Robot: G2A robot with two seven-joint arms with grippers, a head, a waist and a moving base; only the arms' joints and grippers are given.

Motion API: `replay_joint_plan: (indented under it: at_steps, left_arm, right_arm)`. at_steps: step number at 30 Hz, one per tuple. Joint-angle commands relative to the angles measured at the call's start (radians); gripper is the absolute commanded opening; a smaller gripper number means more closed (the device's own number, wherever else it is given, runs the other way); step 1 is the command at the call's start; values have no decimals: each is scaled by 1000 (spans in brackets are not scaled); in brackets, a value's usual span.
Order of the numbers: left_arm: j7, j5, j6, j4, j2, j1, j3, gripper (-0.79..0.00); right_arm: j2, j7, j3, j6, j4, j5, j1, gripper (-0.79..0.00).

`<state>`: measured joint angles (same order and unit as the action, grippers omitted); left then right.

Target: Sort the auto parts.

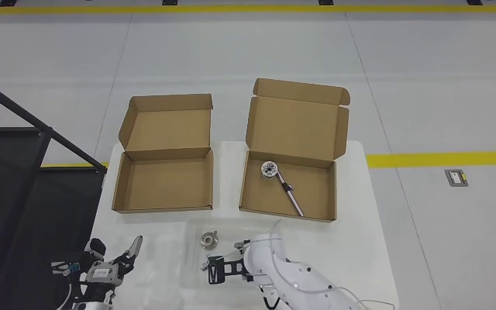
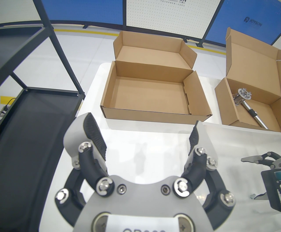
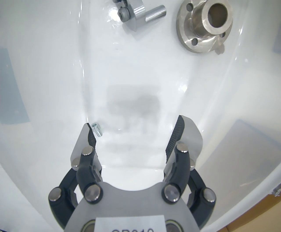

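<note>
Two brown boxes are sitting open on the white table [image 1: 170,263], side by side, with their lids standing up at the back. The left box [image 1: 163,205] is holding nothing. The right box [image 1: 287,211] is holding a long metal rod with a round toothed head [image 1: 280,184], and the rod is lying slanted across the box floor.

A round metal ring part [image 1: 209,239] is lying on the table in front of the gap between the boxes. It is sitting flat with its short tube pointing up. In the right wrist view, a small shiny block with a pin [image 3: 140,15] is lying near it.

The right gripper [image 3: 134,131] is hanging low over the table near the ring part. Its fingers are spread wide apart and are pinching nothing. A tiny screw [image 3: 96,129] is lying near one fingertip, but I cannot tell if they are touching.

The left gripper [image 2: 143,125] is hanging over the near left part of the table, facing the left box. Its fingers are also spread wide and are gripping nothing. A black rack [image 1: 31,194] is standing beside the table on that side.
</note>
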<state>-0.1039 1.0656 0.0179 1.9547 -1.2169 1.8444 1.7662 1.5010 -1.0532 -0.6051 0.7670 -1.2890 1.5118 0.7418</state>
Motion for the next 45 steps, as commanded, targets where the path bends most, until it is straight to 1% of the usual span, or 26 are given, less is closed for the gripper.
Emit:
replay_joint_plan:
  at_steps: [1, 5, 7, 8, 9, 10, 11, 13, 15, 24, 27, 29, 41, 45]
  left_arm:
    - [0, 0, 0, 0, 0, 0, 0, 0]
    - [0, 0, 0, 0, 0, 0, 0, 0]
    - [0, 0, 0, 0, 0, 0, 0, 0]
    - [0, 0, 0, 0, 0, 0, 0, 0]
    - [0, 0, 0, 0, 0, 0, 0, 0]
    - [0, 0, 0, 0, 0, 0, 0, 0]
    - [0, 0, 0, 0, 0, 0, 0, 0]
    - [0, 0, 0, 0, 0, 0, 0, 0]
    - [0, 0, 0, 0, 0, 0, 0, 0]
    - [0, 0, 0, 0, 0, 0, 0, 0]
    - [0, 0, 0, 0, 0, 0, 0, 0]
    - [0, 0, 0, 0, 0, 0, 0, 0]
    - [0, 0, 0, 0, 0, 0, 0, 0]
    - [0, 0, 0, 0, 0, 0, 0, 0]
  right_arm:
    - [-4, -8, 17, -8, 10, -14, -8, -111]
    - [-9, -19, 53, -20, 21, -50, -33, -129]
    - [-12, -25, 68, -25, 25, -67, -44, -163]
    - [-14, -31, 75, -31, 28, -75, -49, -191]
    - [-15, -35, 82, -35, 29, -84, -55, -249]
    - [-16, -37, 88, -37, 31, -91, -60, -342]
    - [-18, -39, 94, -39, 34, -100, -66, -400]
    - [-21, -45, 103, -45, 35, -116, -75, -437]
    - [-24, -49, 112, -50, 34, -130, -82, -446]
    - [-41, -65, 148, -65, 25, -181, -105, -440]
    - [-45, -71, 156, -71, 24, -197, -109, -449]
    - [-47, -74, 161, -75, 23, -206, -112, -471]
    - [-52, -70, 176, -70, 35, -237, -125, -474]
    - [-49, -66, 173, -67, 44, -244, -127, -502]
